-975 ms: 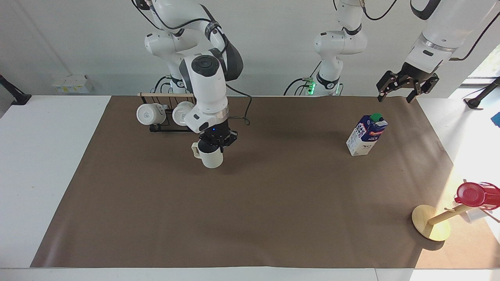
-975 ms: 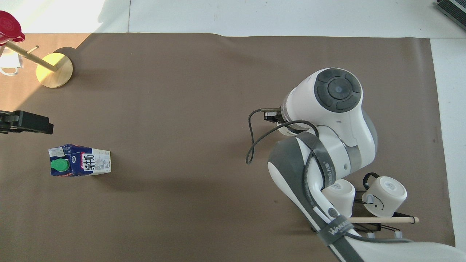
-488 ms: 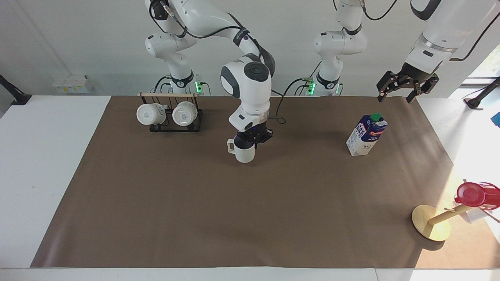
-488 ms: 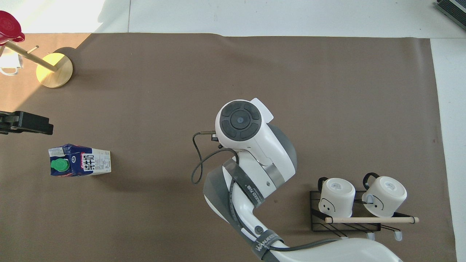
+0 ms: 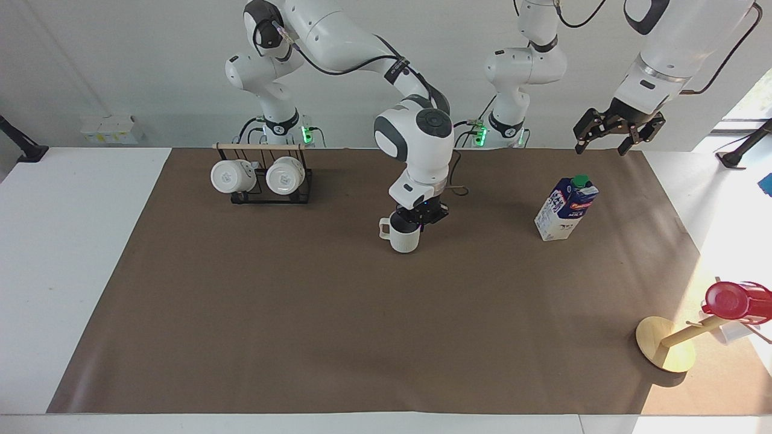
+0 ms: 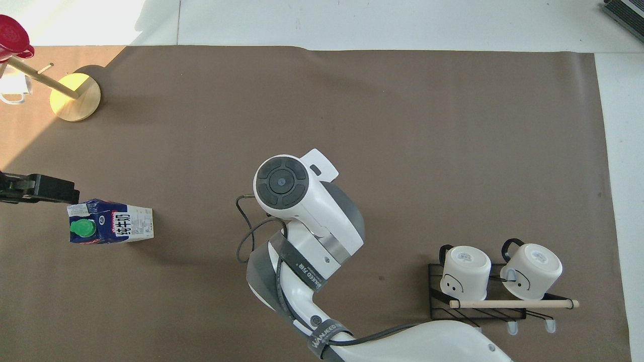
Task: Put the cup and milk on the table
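The cup (image 5: 404,240), a cream-white ribbed mug with a small handle, hangs upright in my right gripper (image 5: 416,218), which is shut on its rim. It is low over the middle of the brown mat (image 5: 301,313); I cannot tell whether it touches. In the overhead view the right arm (image 6: 282,182) hides the cup. The milk (image 5: 566,208) stands upright on the mat toward the left arm's end; it also shows in the overhead view (image 6: 108,227). My left gripper (image 5: 615,135) is open and empty, up in the air by the carton, and shows in the overhead view (image 6: 35,187).
A black rack with two white mugs (image 5: 259,178) stands on the mat near the right arm's base, also in the overhead view (image 6: 493,281). A wooden peg stand (image 5: 666,343) with a red cup (image 5: 733,299) sits at the mat's corner farthest from the robots, at the left arm's end.
My right gripper has carried the cup from beside the mug rack toward the left arm's end, to the middle of the mat. My left gripper has shifted slightly toward the carton.
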